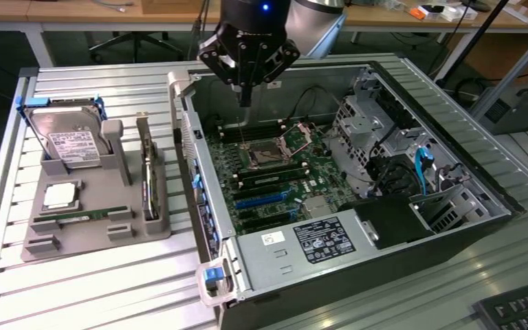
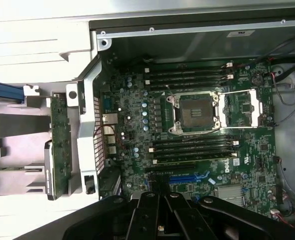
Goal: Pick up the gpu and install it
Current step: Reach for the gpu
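The pincer hangs tip-down over the open computer case, its two fingers pressed together with nothing between them. Right under it lies the motherboard. The bare CPU socket, its retaining frame flipped up, sits near the tip, with dark memory modules seated in slots on either side of it. Further from the pincer, at the case's near end, a power supply with a white-and-black label lies flat. Drive cages with blue cables fill the case towards the exterior view's right.

The gpu is well apart from the pincer. It is outside the case, beyond the metal rear wall, towards the exterior view's left. It stands on edge in a slot of a grey holder on the slatted table. The same holder carries a hard drive propped upright in a blue bracket, a silver processor chip lying flat in a recess, and a green memory stick lying in a groove beside the chip.
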{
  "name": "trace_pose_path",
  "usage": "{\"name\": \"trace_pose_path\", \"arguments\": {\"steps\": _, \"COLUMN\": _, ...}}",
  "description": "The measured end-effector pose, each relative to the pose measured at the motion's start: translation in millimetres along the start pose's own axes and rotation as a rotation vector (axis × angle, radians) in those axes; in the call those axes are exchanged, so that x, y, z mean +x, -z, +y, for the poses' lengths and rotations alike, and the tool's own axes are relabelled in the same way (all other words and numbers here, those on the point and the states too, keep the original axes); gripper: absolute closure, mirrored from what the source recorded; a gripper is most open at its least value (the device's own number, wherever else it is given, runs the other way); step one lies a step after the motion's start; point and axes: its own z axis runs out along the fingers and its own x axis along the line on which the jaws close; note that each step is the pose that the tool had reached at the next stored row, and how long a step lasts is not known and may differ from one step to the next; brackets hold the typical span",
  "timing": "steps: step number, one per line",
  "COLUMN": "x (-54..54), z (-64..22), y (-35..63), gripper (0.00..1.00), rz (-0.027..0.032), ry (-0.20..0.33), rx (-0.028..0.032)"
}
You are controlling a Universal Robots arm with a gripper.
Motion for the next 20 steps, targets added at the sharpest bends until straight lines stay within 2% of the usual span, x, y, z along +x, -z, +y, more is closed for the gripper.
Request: {"name": "trace_pose_path", "arguments": {"steps": 20, "x": 8.6, "z": -0.7, "y": 0.2, "gripper": 0.89, "rz": -0.0001, "ry": 0.0, "rx": 0.0009}}
